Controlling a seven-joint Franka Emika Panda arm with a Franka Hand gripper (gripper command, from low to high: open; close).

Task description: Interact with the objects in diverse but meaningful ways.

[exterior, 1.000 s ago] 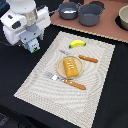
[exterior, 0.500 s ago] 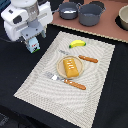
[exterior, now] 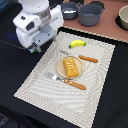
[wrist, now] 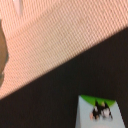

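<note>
Here, one arm is hovering at the placemat's (exterior: 60, 95) edge while the toy kitchen things are sitting spread across the table.

One yellow banana (exterior: 76, 44) is lying near the mat's far edge, and one yellow-orange slab (exterior: 71, 66) is resting on a single round plate (exterior: 61, 67) mid-mat. One fork (exterior: 67, 82) and one knife (exterior: 82, 58), both orange-handled, are flanking that plate. Two grey pots are standing beyond the mat: a grey-handled saucepan (exterior: 70, 10) and a larger two-handled pot (exterior: 92, 14); part of one bowl (exterior: 123, 17) is showing at the exterior view's right edge. The gripper (exterior: 34, 48) is hanging over the mat's border on the exterior view's left, and it is standing wide open and carrying nothing. In the wrist view, one pale blue carton (wrist: 98, 112) is lying on the dark tabletop, just beside the mat.
</note>
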